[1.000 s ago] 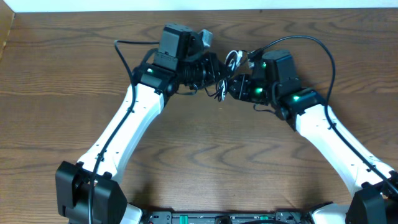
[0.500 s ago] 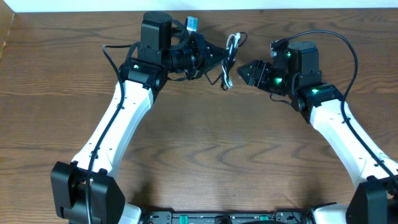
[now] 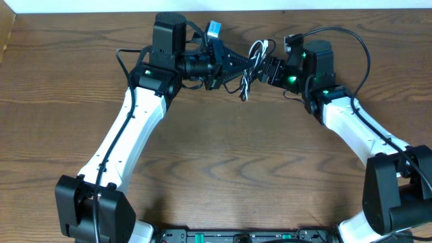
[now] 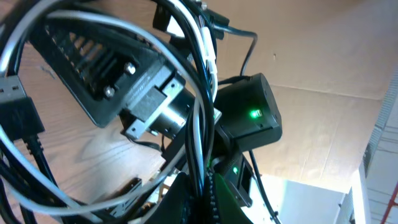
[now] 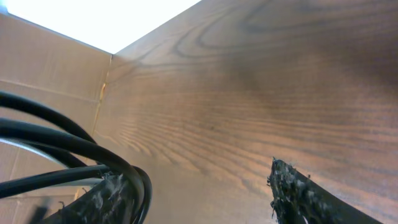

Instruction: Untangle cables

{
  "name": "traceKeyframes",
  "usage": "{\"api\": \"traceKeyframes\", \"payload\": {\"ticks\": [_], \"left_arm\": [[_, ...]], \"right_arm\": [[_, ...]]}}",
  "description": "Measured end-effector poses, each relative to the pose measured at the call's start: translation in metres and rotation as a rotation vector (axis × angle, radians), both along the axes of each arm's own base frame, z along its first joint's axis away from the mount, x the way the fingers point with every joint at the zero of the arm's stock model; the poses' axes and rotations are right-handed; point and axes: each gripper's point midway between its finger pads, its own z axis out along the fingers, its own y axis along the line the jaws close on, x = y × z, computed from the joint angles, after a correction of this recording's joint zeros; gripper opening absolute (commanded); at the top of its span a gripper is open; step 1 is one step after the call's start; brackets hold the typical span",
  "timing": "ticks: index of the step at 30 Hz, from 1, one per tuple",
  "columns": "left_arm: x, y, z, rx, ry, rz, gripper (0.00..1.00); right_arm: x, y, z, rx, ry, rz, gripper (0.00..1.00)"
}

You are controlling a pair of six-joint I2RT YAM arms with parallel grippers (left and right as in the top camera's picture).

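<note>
The cables (image 3: 251,62), thin black and white cords tangled in a small bunch, hang above the far middle of the table. My left gripper (image 3: 237,62) is shut on them; in the left wrist view its fingertips (image 4: 202,199) pinch white and black strands (image 4: 200,106) that loop upward, with a black plug (image 4: 15,106) at the left. My right gripper (image 3: 264,67) is open right beside the bunch. In the right wrist view (image 5: 199,180) black cords (image 5: 68,144) curve over its left finger; nothing sits between the fingers but bare wood.
The wooden table (image 3: 223,155) spreads below both arms. A cardboard wall (image 5: 43,56) stands along the table's side. Thick black arm cables (image 3: 351,40) arch over the right arm. A blue tag (image 3: 213,28) shows on the left wrist.
The right gripper, which had drawn back to the right, has moved left again up to the cable bunch. The left gripper holds the bunch in about the same place.
</note>
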Motion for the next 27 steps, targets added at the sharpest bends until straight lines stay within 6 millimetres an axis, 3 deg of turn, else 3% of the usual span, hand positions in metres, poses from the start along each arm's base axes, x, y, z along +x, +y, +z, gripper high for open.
{"api": "traceKeyframes", "payload": {"ticks": [7, 12, 16, 21, 27], "left_arm": [[-0.003, -0.001, 0.002, -0.011, 0.003, -0.019, 0.07], [-0.005, -0.001, 0.002, -0.016, 0.006, -0.027, 0.08], [-0.006, -0.002, 0.003, -0.021, 0.025, -0.028, 0.07], [-0.005, -0.002, 0.007, -0.037, 0.038, -0.028, 0.08], [0.001, -0.007, 0.033, -0.115, -0.063, -0.050, 0.08]], "right_arm": [[0.011, 0.011, 0.007, 0.022, -0.081, 0.013, 0.66], [0.008, 0.029, 0.020, 0.051, -0.140, 0.064, 0.63], [0.002, 0.039, 0.019, 0.054, -0.133, 0.081, 0.61], [0.005, 0.045, 0.012, 0.049, -0.112, 0.037, 0.58], [0.015, 0.046, -0.026, 0.042, -0.038, -0.004, 0.54]]}}
